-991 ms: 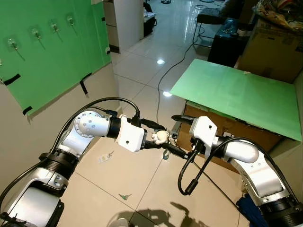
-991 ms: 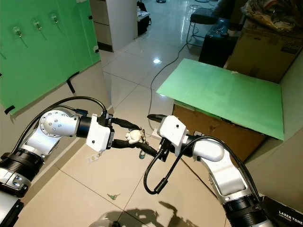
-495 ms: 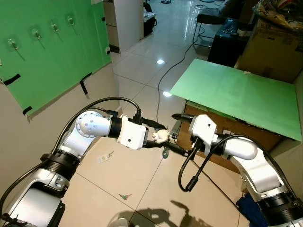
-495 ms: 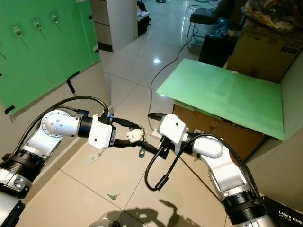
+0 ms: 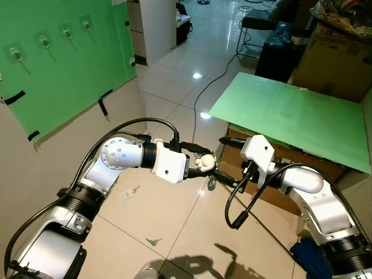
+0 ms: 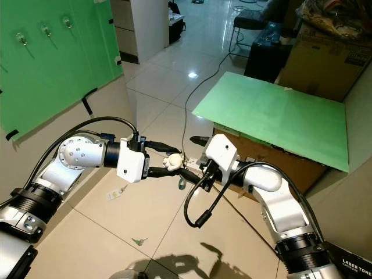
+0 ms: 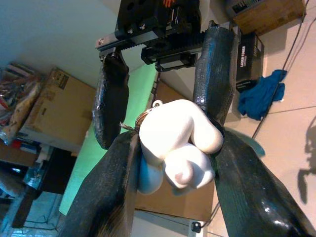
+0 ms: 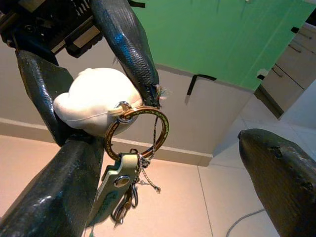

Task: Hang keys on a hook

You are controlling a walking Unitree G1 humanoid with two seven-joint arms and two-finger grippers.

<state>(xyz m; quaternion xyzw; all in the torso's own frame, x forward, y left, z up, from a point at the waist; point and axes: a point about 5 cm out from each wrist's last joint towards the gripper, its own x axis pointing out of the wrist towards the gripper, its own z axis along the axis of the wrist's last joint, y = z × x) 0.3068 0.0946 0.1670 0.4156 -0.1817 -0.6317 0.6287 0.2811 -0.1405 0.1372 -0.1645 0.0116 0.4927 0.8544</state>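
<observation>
green wall panel [image 5: 55, 70]: we see it on the wall well off to the outer side of the left arm, black tape at its edges
green board [image 5: 293, 116]: lies flat on cardboard boxes beyond the right arm
left gripper [image 5: 204, 163]: we see both fingers clamped on the white charm, held out in front of the body, tips meeting the right gripper's
right gripper [image 5: 222, 159]: fingers spread wide apart; one finger lies right beside the ring and keys, the other stands clear to the side, nothing pinched
white charm [image 7: 180, 143]: squeezed between the left fingers, bulging out past them
key ring [image 8: 137, 131]: hangs off the charm just beyond the left fingertips, between the right gripper's two fingers, close against the lower one; we cannot tell if it touches
keys [image 8: 118, 190]: dangle below the ring beside the right gripper's lower finger; teal tag in front, the ones behind too blurred to count
hooks [image 5: 42, 42]: small clear hooks in a row on the wall panel, well apart from both grippers, too small to make out shape
</observation>
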